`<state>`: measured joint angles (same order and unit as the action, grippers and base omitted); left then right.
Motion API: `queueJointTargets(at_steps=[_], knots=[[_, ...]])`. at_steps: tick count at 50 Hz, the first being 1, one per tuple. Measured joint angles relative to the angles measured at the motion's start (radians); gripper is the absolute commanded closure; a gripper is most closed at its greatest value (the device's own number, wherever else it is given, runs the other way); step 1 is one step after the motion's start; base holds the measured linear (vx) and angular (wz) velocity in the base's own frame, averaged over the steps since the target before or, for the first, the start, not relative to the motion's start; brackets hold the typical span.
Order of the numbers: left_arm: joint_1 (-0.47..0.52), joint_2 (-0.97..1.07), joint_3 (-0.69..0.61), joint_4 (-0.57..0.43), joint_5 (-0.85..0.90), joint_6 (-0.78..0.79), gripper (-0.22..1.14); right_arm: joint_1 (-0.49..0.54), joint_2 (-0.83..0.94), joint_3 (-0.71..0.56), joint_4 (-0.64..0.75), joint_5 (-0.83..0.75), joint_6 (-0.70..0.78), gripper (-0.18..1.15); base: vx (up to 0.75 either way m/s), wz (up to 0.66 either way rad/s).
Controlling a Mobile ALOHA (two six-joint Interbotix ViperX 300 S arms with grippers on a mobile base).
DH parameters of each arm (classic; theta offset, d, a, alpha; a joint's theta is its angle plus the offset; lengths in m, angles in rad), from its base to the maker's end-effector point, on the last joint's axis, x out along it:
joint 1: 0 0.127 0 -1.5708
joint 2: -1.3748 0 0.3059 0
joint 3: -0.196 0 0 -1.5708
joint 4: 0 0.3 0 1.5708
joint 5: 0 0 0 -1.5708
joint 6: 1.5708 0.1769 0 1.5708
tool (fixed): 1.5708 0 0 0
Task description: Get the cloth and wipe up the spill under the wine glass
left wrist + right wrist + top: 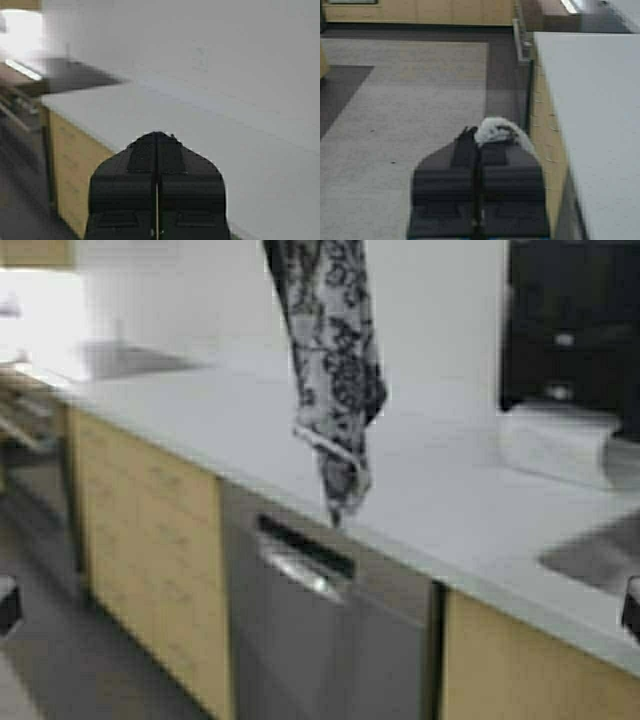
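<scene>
The cloth [332, 360] hangs limp from above the top edge of the high view, its black-and-white print falling in a long fold whose lowest tip ends over the front edge of the white bench [240, 430], above the steel dishwasher front [320, 630] with its bar handle [300, 568]. In the right wrist view the right claw [479, 145] has its fingers pressed together with a small bunch of the cloth [496, 131] pinched at the tips, so it is clamped on the fabric; beyond it lie the grey floor [405, 100], a darker floor patch [340, 90] and the bench edge [590, 110] running alongside wooden cabinet fronts [542, 130]. The left claw [157, 137] shows in its own wrist view with both fingers closed flat against each other and nothing between them, pointed over the bare white bench top [210, 125] towards the white wall [200, 45]. On the bench in the high view, to the right of the hanging cloth and well apart from it, sits a white folded or rolled object [555, 445] whose nature I cannot tell, in front of a dark appliance [570, 330] against the wall. A sink basin [595, 555] is sunk into the bench at the right edge. Far to the left a second, darker basin or hob area [125, 360] lies near a bright patch of light. Pale wooden cabinet doors [150, 540] flank the dishwasher on both sides. The wine glass does not show in any view.
</scene>
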<state>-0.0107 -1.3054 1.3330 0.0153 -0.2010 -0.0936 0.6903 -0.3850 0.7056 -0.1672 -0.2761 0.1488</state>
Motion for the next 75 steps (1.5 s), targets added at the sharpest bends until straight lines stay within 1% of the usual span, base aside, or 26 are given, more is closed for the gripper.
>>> queueJointTargets(at_steps=[15,30,40,57,75], knots=[[0.0,0.0,0.0,0.0,0.0,-0.009,0.89,-0.083,0.025,0.025,0.011,-0.028,0.003,0.9,-0.08,0.46],[0.0,0.003,0.0,0.0,0.0,-0.009,0.89,-0.086,0.026,0.026,0.025,-0.044,0.003,0.9,-0.08,0.46],[0.0,0.02,0.002,0.0,0.0,-0.009,0.89,-0.121,0.026,0.032,0.029,-0.078,0.003,0.9,-0.06,0.42],[0.0,0.021,0.0,0.0,0.0,-0.011,0.89,-0.176,0.026,0.048,0.043,-0.083,0.003,0.9,-0.03,0.48],[0.0,0.021,0.002,0.0,0.0,0.0,0.89,-0.179,0.031,0.048,0.043,-0.083,0.003,0.9,-0.01,0.51]])
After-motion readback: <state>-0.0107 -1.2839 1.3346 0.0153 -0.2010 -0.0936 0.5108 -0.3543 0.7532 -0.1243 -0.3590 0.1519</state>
